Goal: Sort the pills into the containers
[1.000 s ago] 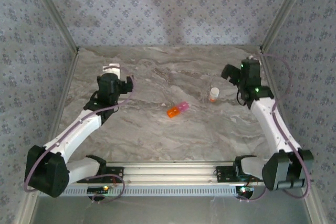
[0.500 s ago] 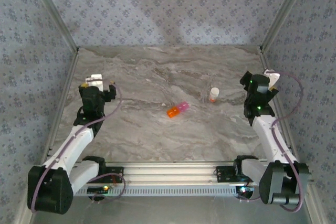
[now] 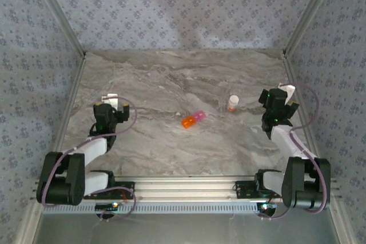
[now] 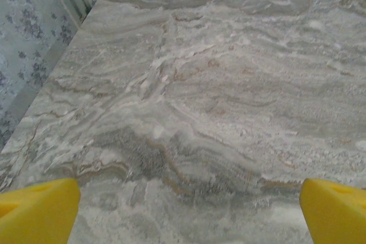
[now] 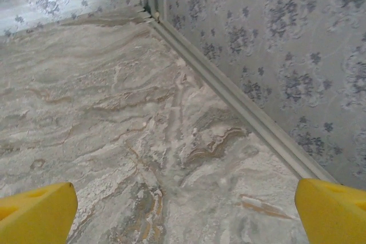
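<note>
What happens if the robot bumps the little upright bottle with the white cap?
Probably it tips: the small white-capped orange bottle stands upright, taller than wide. Once down, its seemingly round body would likely roll on the smooth marble-patterned table.

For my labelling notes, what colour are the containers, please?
The containers run orange to pink, best seen in the top external view.

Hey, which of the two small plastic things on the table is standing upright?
The white-capped bottle, on the right side. It stands upright, while the orange-to-pink container strip lies flat to its left.
</note>
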`<state>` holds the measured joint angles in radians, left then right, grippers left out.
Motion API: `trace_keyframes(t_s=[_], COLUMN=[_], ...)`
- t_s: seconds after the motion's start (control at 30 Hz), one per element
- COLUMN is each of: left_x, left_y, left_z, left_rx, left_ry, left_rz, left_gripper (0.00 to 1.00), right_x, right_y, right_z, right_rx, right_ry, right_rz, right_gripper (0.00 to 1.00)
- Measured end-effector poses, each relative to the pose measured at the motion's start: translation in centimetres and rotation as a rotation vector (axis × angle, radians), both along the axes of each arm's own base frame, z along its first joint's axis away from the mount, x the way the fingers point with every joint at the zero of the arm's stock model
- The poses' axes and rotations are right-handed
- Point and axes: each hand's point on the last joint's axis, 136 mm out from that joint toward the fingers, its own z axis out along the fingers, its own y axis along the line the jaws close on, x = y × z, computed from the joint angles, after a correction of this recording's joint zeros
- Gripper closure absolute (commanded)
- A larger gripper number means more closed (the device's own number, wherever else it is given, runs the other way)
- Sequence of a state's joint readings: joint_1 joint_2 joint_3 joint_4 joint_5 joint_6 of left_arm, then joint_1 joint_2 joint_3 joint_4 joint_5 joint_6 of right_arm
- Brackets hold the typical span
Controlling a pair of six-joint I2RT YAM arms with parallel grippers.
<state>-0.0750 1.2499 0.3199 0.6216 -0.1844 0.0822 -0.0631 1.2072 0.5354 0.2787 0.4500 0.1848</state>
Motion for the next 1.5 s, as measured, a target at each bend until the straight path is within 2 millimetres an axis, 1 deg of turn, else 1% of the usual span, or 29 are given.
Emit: trace_keyframes(t_s=[0.13,0.27,0.4,0.5,0.57,0.67,0.73,0.83,0.97,1.13,1.5], left_x=[0.9,1.4,1.8,2.0,2.5,3.6,3.9,3.9,3.8,3.7,3.7], left_y=[-0.5,-1.5,-1.3,-1.0,-0.8,-0.1,0.4,0.4,0.4,0.4,0.4], left_z=[-0.2,-1.7,-2.6,-3.7,-3.5,-2.4,-2.0,-2.1,-2.3,-2.5,-2.4], left_rx=[-0.028,-0.051,-0.072,-0.089,-0.110,-0.135,-0.146,-0.156,-0.164,-0.165,-0.167], left_ry=[-0.037,-0.022,-0.020,0.013,0.016,-0.008,-0.017,-0.013,0.000,0.005,0.004], left_rz=[-0.037,-0.094,-0.105,-0.098,-0.102,-0.085,-0.070,-0.065,-0.061,-0.061,-0.059], left_gripper=[0.02,0.02,0.02,0.02,0.02,0.02,0.02,0.02,0.02,0.02,0.02], right_x=[0.7,0.9,1.0,0.7,1.1,1.6,2.3,3.0,3.1,3.2,3.1], right_y=[1.1,2.4,3.7,4.7,5.1,5.6,5.9,6.1,6.4,7.3,7.1], right_z=[-2.0,-4.0,-6.4,-8.0,-8.5,-8.5,-7.7,-6.8,-6.7,-6.7,-6.7], right_rx=[0.005,0.017,0.013,0.014,0.012,0.009,0.002,-0.004,-0.011,-0.028,-0.028], right_ry=[0.014,0.008,0.007,0.012,0.003,0.004,-0.016,-0.043,-0.042,-0.036,-0.035], right_rz=[0.071,0.150,0.231,0.287,0.315,0.348,0.364,0.375,0.385,0.414,0.410], right_gripper=[0.00,0.00,0.00,0.00,0.00,0.00,0.00,0.00,0.00,0.00,0.00])
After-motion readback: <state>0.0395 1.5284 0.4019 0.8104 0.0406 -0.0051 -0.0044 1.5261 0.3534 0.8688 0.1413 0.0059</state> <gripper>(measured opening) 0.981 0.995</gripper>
